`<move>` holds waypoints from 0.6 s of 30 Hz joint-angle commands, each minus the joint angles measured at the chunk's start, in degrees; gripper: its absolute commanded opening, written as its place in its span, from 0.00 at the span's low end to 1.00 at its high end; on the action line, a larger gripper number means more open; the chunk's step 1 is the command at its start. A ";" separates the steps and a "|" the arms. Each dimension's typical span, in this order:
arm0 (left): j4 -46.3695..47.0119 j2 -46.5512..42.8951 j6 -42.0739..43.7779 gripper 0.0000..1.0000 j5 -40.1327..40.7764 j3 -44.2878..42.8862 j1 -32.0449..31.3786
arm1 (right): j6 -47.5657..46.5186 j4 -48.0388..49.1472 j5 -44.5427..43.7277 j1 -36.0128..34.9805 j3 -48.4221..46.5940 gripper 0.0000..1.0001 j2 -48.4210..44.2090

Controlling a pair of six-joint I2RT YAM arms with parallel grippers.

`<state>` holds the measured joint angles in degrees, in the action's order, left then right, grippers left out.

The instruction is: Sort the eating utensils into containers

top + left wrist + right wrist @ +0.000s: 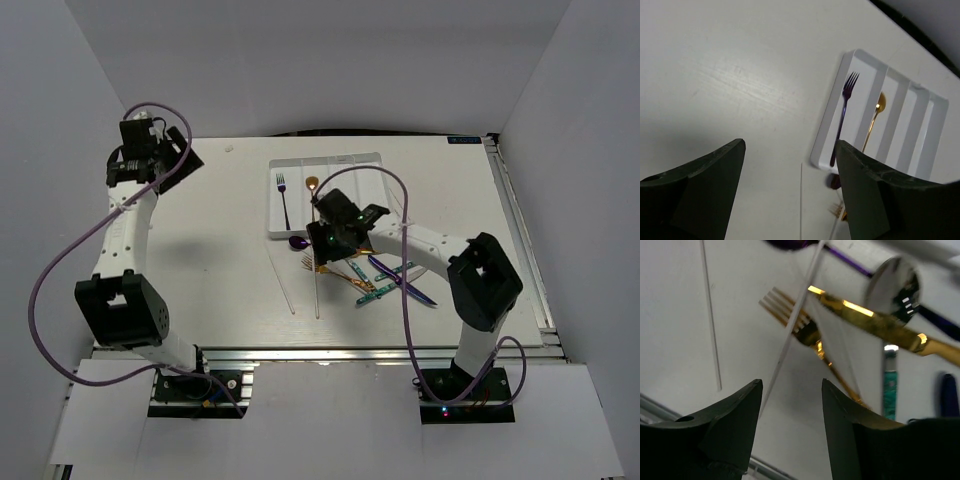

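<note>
The white table (220, 250) is taking up most of what I am seeing, with the two arms reaching out over it. The left arm (125, 230) is stretching to the far left corner, well apart from everything. Its gripper (790, 145) is hanging over bare table with the fingers spread wide and nothing between them.

The right arm (440, 250) is bending in toward the middle. Its gripper (791, 385) is hovering low over the loose cutlery, fingers standing apart and pinching nothing that I can see.

The white tray (325, 160) is lying at the far side of the table, its four long compartments running side by side. A purple fork (842, 120) is lying in the leftmost one and a gold spoon (874, 122) in the next.

The other utensils (385, 280) are lying in a loose heap just near of the tray, under and beside the right gripper. A gold knife (875, 322) is lying beside a gold fork (795, 320), and a silver spoon (892, 287) is resting against the knife. A teal handle (890, 385) is showing beside them, and a purple spoon (297, 242) is sitting just outside the tray's near edge.

Two thin white chopsticks (283, 280) are lying on the table left of the heap, one of them running across the gold fork's tines.
</note>
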<state>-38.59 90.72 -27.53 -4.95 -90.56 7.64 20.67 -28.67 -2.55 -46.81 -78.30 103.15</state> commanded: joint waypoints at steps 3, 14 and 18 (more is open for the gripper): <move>-1.93 -8.70 3.10 0.84 4.16 8.72 0.79 | 8.68 -1.75 2.02 -5.57 3.41 0.57 -0.50; -2.37 -19.08 5.20 0.85 8.47 15.24 1.32 | 11.41 -0.43 1.14 -8.48 3.34 0.55 8.90; -3.16 -19.70 5.12 0.86 8.73 15.15 1.41 | 12.29 -0.43 1.23 -8.48 0.70 0.49 12.42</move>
<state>-41.19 72.53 -23.11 2.57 -75.46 8.69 31.16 -29.10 -0.93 -55.05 -76.31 111.87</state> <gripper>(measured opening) 0.854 0.509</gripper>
